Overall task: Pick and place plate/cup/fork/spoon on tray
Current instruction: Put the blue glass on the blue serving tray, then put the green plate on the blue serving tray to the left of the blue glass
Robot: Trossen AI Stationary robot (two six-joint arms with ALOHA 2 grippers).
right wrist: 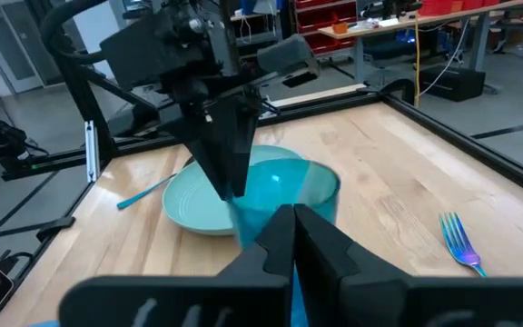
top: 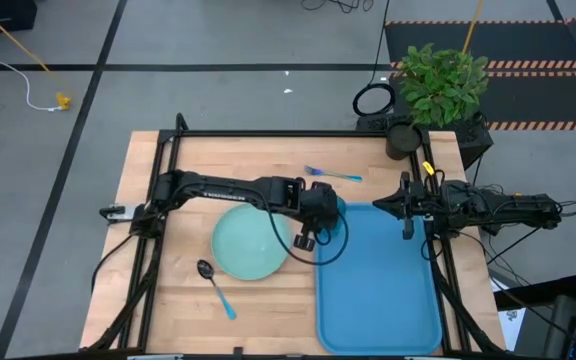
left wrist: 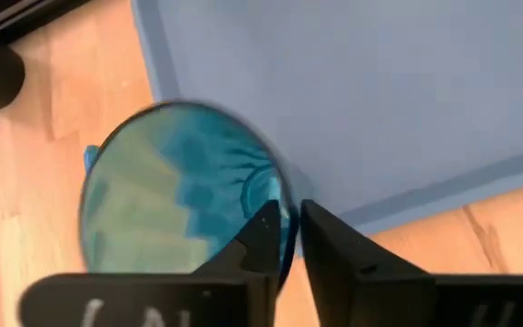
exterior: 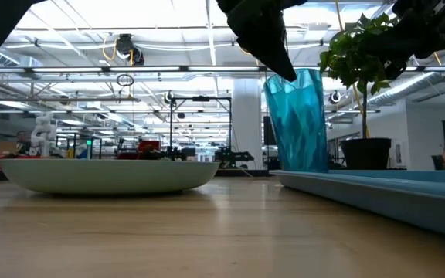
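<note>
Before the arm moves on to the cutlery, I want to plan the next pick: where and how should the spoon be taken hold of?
Grip the spoon by its light blue handle, around the middle, coming straight down from above with the fingers closing across the handle's width. It lies flat on the bare wood of the table, apart from the plate, so nothing crowds it; the handle is straight and narrow, the dark bowl rounded and slippery-looking.

Teal cup (left wrist: 184, 195) upright at blue tray's (top: 388, 290) corner.

A grey floor (top: 218, 40) surrounds the wooden table (top: 158, 300); a potted plant (top: 440, 85) stands on the table's corner.
</note>
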